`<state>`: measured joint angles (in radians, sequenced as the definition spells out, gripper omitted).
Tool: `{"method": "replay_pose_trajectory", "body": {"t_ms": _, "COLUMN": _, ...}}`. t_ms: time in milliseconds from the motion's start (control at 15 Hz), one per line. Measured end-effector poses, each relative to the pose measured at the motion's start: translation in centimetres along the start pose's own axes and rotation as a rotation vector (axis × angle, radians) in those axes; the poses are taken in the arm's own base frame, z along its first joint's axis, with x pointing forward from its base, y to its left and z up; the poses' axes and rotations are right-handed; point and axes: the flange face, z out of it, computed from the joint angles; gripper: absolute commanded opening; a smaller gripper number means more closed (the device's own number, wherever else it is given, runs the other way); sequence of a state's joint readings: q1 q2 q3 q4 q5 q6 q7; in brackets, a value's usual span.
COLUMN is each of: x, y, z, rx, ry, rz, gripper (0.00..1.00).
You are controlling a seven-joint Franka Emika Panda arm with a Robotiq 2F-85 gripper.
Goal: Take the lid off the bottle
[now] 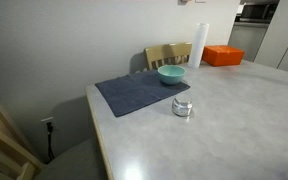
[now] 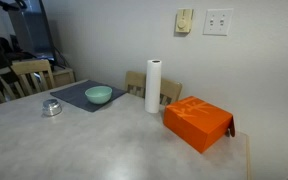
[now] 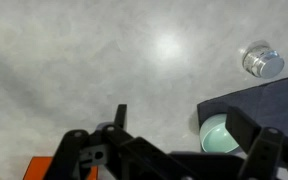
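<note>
My gripper (image 3: 179,140) hangs high above the table (image 3: 84,60), jaws spread and empty; the bottle (image 3: 262,62) stands well off, ahead and to its right, beyond the teal bowl (image 3: 216,135); its lid (image 1: 182,101) looks seated; by my judgement, approach, grip and removal all remain.

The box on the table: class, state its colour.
Bright orange. The box shows best in an exterior view, where its top and sides are seen close up.

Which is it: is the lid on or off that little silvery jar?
On. The lid caps the upright bottle beside the mat; no loose cap lies nearby.
</note>
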<state>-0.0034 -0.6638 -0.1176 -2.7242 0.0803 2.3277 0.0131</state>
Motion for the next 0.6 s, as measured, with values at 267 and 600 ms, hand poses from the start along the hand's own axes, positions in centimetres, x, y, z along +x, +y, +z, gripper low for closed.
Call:
{"method": "replay_pose_trajectory", "body": {"t_ms": 267, "x": -0.03, "y": -0.16, "z": 0.07, "rx": -0.002, "ry": -0.003, "rz": -0.004, "gripper": 1.0}}
{"method": "replay_pose_trajectory", "body": {"t_ms": 600, "x": -0.13, "y": -0.42, "z": 0.24, "rx": -0.006, "ry": -0.014, "rz": -0.012, "gripper": 1.0}}
